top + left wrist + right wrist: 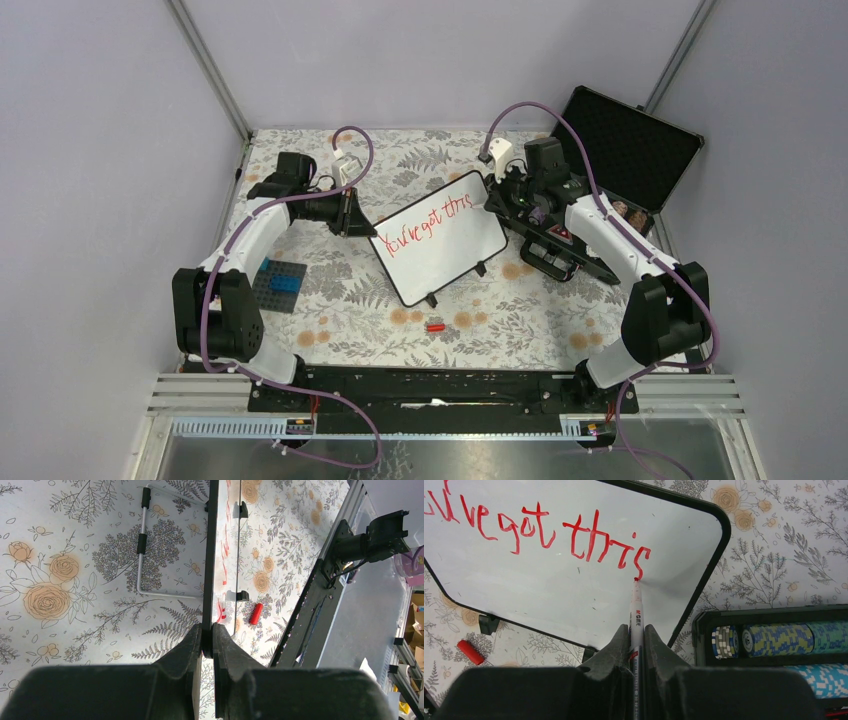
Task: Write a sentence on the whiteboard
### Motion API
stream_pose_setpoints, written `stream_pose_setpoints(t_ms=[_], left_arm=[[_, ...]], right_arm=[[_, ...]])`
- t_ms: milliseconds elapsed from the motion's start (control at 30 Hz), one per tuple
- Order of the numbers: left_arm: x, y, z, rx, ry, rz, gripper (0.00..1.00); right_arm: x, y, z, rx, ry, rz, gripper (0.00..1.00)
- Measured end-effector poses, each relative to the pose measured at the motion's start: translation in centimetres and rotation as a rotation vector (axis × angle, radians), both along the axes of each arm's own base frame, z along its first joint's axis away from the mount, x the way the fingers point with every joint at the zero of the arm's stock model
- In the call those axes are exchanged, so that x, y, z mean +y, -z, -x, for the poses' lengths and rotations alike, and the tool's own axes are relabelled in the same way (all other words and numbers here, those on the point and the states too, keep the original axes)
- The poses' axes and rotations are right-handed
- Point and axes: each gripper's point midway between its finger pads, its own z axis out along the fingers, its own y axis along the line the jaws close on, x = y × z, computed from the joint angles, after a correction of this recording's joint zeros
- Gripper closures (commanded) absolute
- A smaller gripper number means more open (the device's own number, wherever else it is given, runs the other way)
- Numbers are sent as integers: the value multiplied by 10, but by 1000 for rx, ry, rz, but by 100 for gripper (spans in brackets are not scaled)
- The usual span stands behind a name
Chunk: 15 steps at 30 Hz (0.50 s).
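Note:
The whiteboard [445, 250] stands tilted in the middle of the table, with red text "You've got this" [432, 222] across it. My left gripper [358, 216] is shut on the board's left edge; in the left wrist view [208, 630] the thin black rim [209, 555] runs between the fingers. My right gripper [497, 192] is shut on a white marker [636, 617]. Its red tip touches the board [574, 595] just below the last "s" of the sentence [539, 530].
A red marker cap [435, 327] lies on the floral cloth in front of the board, also in the left wrist view [255, 613] and right wrist view [470, 652]. An open black case [625, 150] with poker chips [774, 640] stands at the right. Blue bricks on a plate [280, 283] lie at the left.

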Motion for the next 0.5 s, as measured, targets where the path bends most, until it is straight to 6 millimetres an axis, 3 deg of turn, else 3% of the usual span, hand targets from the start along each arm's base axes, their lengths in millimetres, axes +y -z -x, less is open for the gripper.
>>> stream_pose_setpoints(t_ms=[500], left_arm=[[0,0,0,0,1,0,100]], right_arm=[[14,2,13,31,-53,-17,100]])
